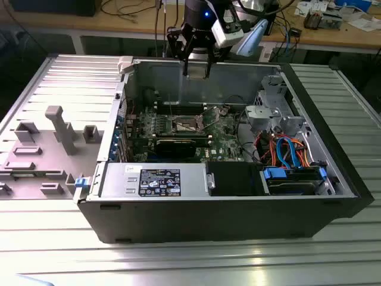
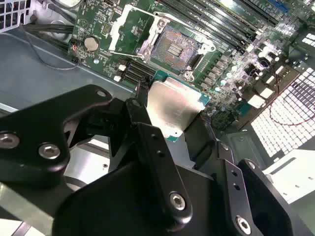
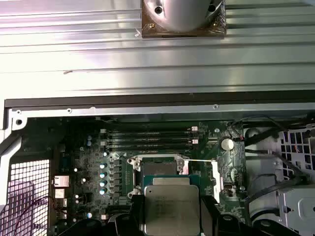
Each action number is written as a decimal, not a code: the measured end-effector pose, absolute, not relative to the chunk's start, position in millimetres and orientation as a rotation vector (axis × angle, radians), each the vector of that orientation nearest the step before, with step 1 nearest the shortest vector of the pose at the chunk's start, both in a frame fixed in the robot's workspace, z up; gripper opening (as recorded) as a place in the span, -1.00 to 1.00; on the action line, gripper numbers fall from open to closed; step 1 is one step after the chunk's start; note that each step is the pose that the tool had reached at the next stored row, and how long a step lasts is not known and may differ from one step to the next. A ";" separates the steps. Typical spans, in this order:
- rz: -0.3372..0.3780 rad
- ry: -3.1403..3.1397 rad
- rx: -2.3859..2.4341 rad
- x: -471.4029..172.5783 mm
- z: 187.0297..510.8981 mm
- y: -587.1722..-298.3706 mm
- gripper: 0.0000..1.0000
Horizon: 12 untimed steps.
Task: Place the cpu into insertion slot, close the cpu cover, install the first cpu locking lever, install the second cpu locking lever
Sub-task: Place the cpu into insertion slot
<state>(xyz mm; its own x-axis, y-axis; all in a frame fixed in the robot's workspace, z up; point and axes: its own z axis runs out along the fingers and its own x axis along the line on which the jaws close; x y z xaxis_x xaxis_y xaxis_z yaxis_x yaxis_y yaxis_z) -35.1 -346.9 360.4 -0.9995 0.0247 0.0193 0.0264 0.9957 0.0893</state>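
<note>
Your hand (image 2: 173,118) is clamped on the chip (image 2: 177,101), holding it well above and to one side of the open socket (image 2: 174,46) inside the computer case (image 1: 208,220). The case lies mid-way along the ribbed metal table (image 1: 178,265). Beyond its far edge stands another table (image 1: 351,37), wooden and strewn with cables.

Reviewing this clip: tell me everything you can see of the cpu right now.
The cpu is a small flat square chip with a dull silver metal top and a green-edged base. It is held above the green motherboard, clamped at two opposite edges by the black gripper, short of the open dark-centred insertion slot, not yet seated.
</note>
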 end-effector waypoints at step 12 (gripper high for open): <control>-0.140 -3.120 -0.044 -35.1 360.2 -351.3 0.08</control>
